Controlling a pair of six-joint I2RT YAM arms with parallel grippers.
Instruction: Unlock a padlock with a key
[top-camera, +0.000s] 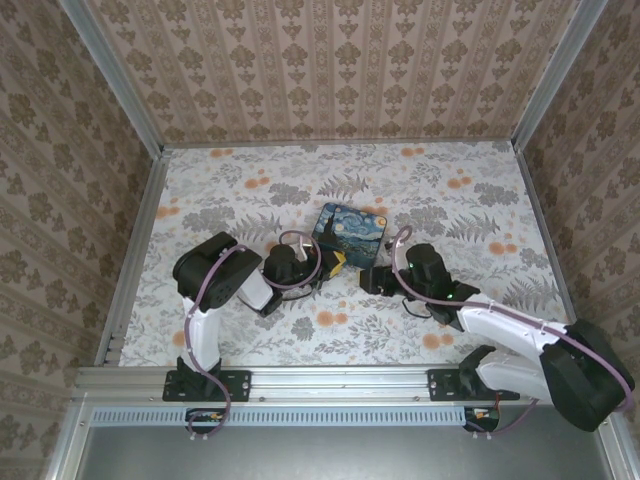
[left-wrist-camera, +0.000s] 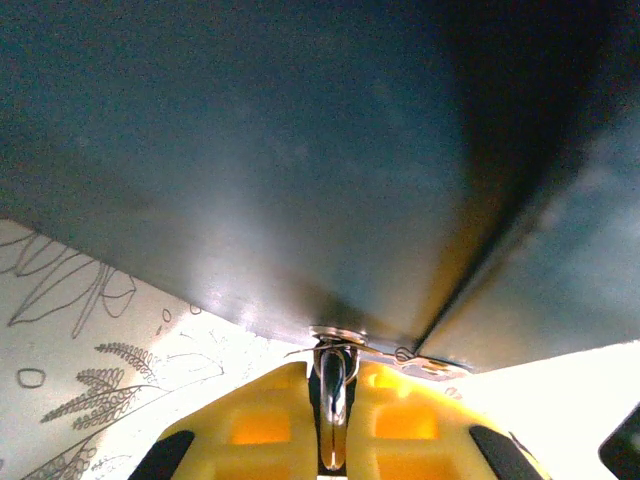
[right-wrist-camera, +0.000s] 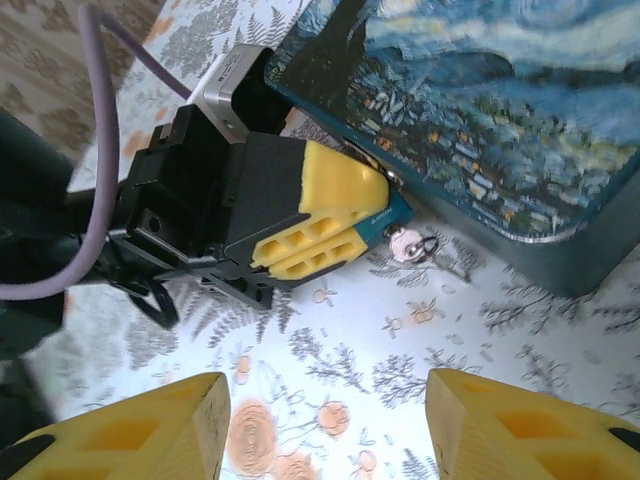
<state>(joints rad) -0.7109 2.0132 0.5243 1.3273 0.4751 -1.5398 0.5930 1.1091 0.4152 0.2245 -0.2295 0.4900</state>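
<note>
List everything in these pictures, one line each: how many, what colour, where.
box: one, blue and yellow painted print, mid-table.
padlock: one, teal and dark, pinched in the left pincer by the box.
key: one, silvery with a wire ring, at the padlock's end.
table: one, white floral cover.
walls: three, brown patterned, around the table.
left pincer: one, yellow fingers, shut on the padlock.
right pincer: one, yellow fingers, open, facing the left one.
</note>
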